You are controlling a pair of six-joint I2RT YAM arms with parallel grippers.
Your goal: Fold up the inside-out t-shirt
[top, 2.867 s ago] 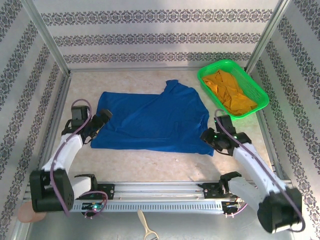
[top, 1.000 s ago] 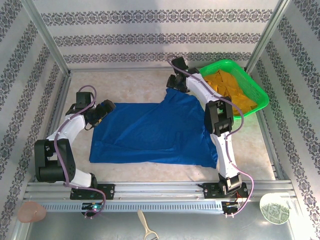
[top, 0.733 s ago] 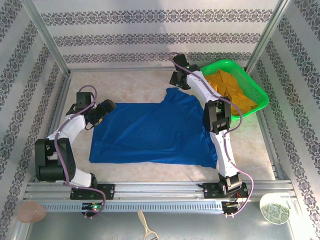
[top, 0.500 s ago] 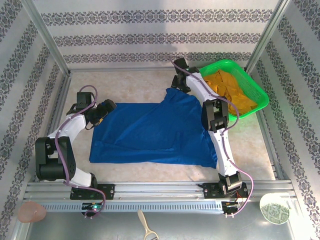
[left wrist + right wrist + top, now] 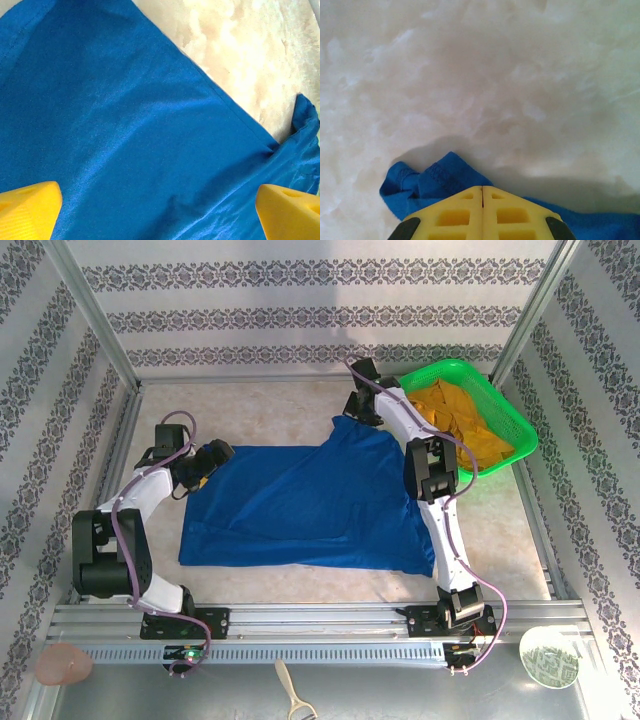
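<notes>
While L pincer (image 5: 160, 211) hangs wide over t-shirt (image 5: 300, 502) far-left corner, R pincer (image 5: 482, 193) clamped shut on far tip.

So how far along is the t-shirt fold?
Done: the t-shirt lies spread flat on the table, unfolded. In hand: the right gripper is shut on its far edge by the green basket; the left gripper hovers open over the far left corner. Left: every fold.

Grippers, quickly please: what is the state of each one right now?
Left gripper: open, holding nothing, over the t-shirt.
Right gripper: closed, pinching a bunched edge of the t-shirt.
</notes>
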